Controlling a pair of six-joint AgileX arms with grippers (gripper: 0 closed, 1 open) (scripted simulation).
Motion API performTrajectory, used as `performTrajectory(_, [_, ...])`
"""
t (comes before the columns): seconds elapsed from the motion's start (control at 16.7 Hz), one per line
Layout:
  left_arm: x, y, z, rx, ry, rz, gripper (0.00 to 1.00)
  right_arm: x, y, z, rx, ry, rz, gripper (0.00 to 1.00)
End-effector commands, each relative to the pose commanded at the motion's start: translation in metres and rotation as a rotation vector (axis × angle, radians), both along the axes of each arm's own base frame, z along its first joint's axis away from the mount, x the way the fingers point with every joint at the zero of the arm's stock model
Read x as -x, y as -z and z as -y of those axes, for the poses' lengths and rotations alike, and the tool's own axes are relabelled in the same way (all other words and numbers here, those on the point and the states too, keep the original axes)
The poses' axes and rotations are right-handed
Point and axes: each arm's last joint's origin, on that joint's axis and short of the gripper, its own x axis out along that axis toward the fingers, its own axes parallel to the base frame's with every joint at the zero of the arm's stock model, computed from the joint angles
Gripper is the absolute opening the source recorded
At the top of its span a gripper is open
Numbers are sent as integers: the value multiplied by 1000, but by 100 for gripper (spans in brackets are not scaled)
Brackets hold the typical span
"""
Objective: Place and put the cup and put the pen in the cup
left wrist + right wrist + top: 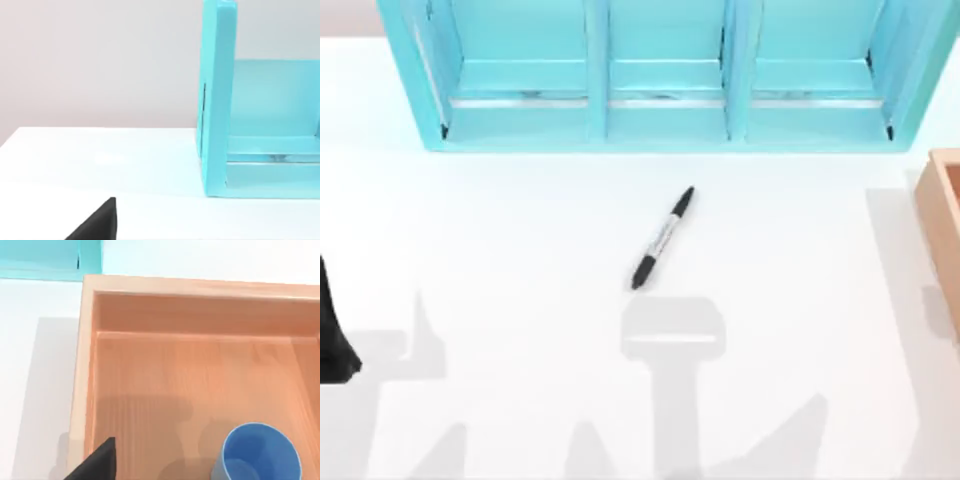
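The pen (663, 238), a slim black marker with a grey-white label, lies slantwise on the white table near the middle, in front of the shelf. The cup (261, 452), a small blue tumbler, stands upright inside the wooden box (85, 365) at the table's right edge. My right gripper (95, 462) hovers over that box, with a black part of it showing short of the cup. My left arm (335, 330) stays at the table's left edge, far from the pen, and a black part of my left gripper (95, 225) shows above the table.
A turquoise shelf unit (660, 90) with three compartments stands along the back of the table. The wooden box (945, 220) reaches in from the right edge. White tabletop lies all around the pen.
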Motion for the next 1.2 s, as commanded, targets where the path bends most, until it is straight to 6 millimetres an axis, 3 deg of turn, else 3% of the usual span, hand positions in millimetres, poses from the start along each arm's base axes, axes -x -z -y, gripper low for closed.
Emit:
performTrajectory(0.3, [0,0,0,0,0,0,100,-71,-28,33,-19,31,-442,100])
performTrajectory(0.66, [0,0,0,0,0,0,100,-148,-12,83,-108,23,-851,100])
performTrajectory(0.9, [0,0,0,0,0,0,100,-168,1,102,-151,13,-975,100])
performTrajectory(1.2, [0,0,0,0,0,0,100,-170,2,101,-152,8,-983,100])
